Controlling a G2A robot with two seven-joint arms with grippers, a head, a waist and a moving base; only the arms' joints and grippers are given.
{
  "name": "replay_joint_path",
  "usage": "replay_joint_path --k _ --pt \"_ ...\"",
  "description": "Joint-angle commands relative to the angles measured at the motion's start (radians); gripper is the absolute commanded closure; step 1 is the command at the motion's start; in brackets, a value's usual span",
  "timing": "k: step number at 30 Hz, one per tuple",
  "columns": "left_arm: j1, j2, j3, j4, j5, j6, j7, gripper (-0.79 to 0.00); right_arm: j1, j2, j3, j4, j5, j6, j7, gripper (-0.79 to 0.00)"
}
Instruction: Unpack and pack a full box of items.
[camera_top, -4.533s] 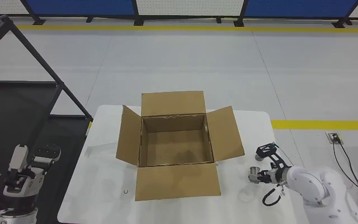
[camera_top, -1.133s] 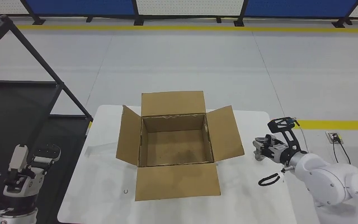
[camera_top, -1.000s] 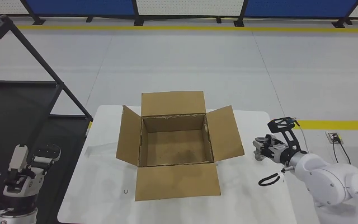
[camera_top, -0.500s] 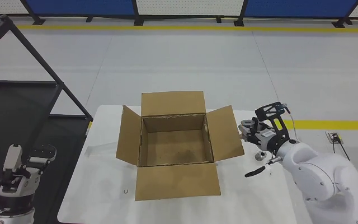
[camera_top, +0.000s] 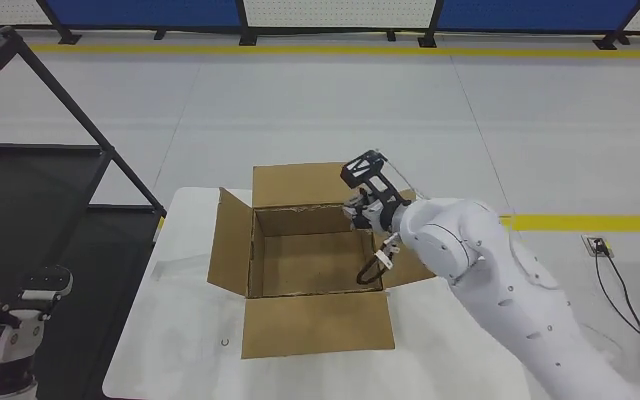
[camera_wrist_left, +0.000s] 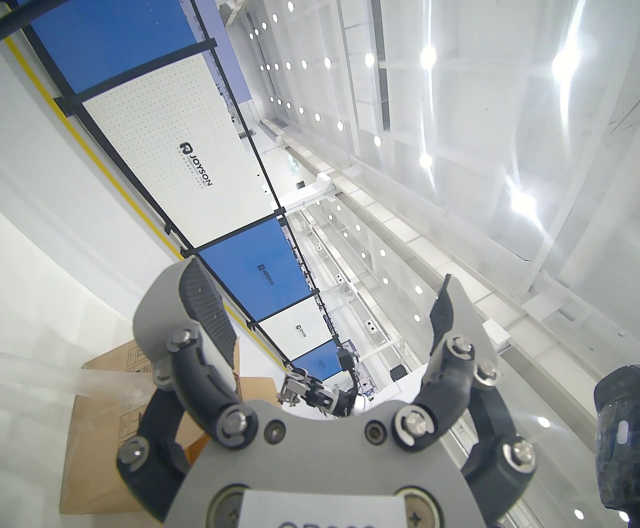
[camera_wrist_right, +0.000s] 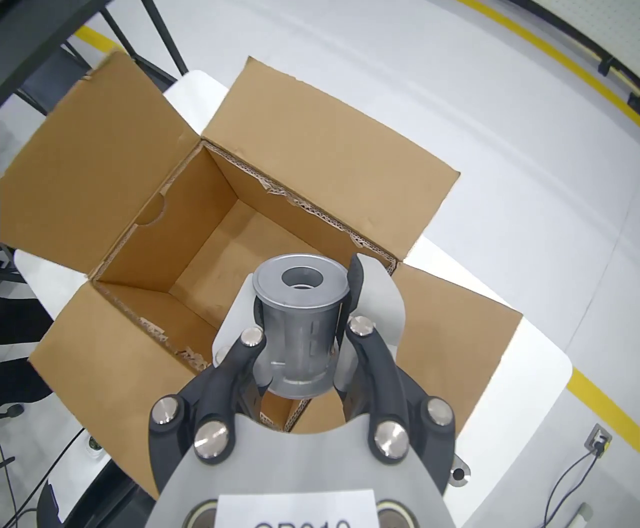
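Right wrist view: my right gripper (camera_wrist_right: 300, 300) clamps grey cylinder (camera_wrist_right: 297, 345) mid-barrel, box (camera_wrist_right: 140, 240) below; likely stiff, heavy, slick.

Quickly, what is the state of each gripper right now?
Left gripper: open, holding nothing.
Right gripper: closed on a grey metal cylinder.

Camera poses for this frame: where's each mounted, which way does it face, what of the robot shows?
Top: above the arms, facing down at the table and open box; the right arm shows, right claw over the box's far right corner.
Left wrist: on that wrist, tilted up at the ceiling; left claw open and empty.
Right wrist: on that wrist, facing down into the box; right claw shut on a grey cylinder.
Shared: box in all three; top and left wrist both catch the right claw.
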Motion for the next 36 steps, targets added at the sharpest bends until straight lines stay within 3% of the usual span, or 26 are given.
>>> replay_joint_path --k 1,17,20,26,33,36 --pt "0.0 0.0 0.0 0.0 0.0 0.0 0.0 -0.785 0.052 -0.035 -0.064 0.112 0.086 -0.02 -0.03 0.0" --pt "0.0 0.0 0.0 0.0 0.0 0.0 0.0 -0.785 0.045 -0.041 -0.074 0.13 0.099 -0.034 -0.05 0.0" --pt "0.0 0.0 0.0 0.0 0.0 0.0 0.0 -0.785 0.052 -0.057 -0.109 0.176 0.113 -0.057 -0.028 0.0" --pt "0.0 0.0 0.0 0.0 0.0 0.0 0.0 -0.785 0.131 -0.138 -0.229 0.34 0.193 -0.087 -0.012 0.0" --pt "0.0 0.0 0.0 0.0 0.0 0.0 0.0 -0.785 0.217 -0.27 -0.362 0.601 0.276 -0.125 -0.037 0.0" --pt "0.0 0.0 0.0 0.0 0.0 0.0 0.0 -0.785 0.238 -0.331 -0.405 0.703 0.288 -0.097 -0.066 0.0"
